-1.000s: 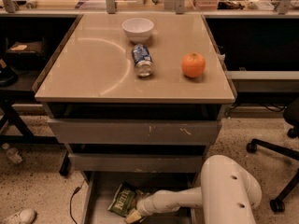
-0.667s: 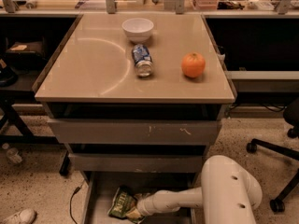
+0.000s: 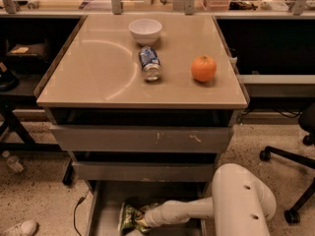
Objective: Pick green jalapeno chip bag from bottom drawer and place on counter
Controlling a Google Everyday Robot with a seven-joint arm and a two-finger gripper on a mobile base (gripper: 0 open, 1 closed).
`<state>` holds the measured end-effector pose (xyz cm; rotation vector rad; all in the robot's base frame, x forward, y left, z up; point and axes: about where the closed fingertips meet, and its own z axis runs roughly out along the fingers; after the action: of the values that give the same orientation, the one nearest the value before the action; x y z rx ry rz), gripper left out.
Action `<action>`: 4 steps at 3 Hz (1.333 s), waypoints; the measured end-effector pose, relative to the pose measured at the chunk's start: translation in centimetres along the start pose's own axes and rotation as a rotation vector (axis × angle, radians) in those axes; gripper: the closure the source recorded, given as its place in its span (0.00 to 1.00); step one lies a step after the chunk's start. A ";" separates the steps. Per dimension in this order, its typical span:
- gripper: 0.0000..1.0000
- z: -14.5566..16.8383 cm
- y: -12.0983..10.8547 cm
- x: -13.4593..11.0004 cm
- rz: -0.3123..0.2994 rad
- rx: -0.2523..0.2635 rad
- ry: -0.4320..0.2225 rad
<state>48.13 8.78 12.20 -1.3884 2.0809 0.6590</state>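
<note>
The green jalapeno chip bag [image 3: 126, 216] lies crumpled on the floor of the open bottom drawer [image 3: 106, 203], near its middle. My gripper [image 3: 141, 220] reaches in from the right on a white arm and sits right against the bag's right side, its tip hidden among the foil folds. The beige counter [image 3: 93, 77] tops the cabinet above, with two scratched grey drawers between it and the bottom drawer.
On the counter stand a white bowl [image 3: 145, 30], a blue-and-silver can [image 3: 149, 63] lying on its side, and an orange [image 3: 204, 68]. An office chair base [image 3: 290, 181] stands at the right. A shoe [image 3: 19, 227] and a cable lie on the floor at left.
The gripper has stayed almost in place and closed on the bag. The bag has bunched up a little and stays on the drawer floor.
</note>
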 end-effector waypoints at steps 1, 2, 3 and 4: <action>1.00 0.0 0.2 -0.2 -0.002 -0.006 -0.004; 1.00 -0.9 0.1 -0.9 0.003 -0.010 -0.019; 1.00 -4.4 0.4 -2.8 0.015 -0.031 -0.046; 1.00 -8.8 0.8 -4.9 0.025 -0.032 -0.071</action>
<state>47.42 6.51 22.06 -1.3386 2.0438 0.7447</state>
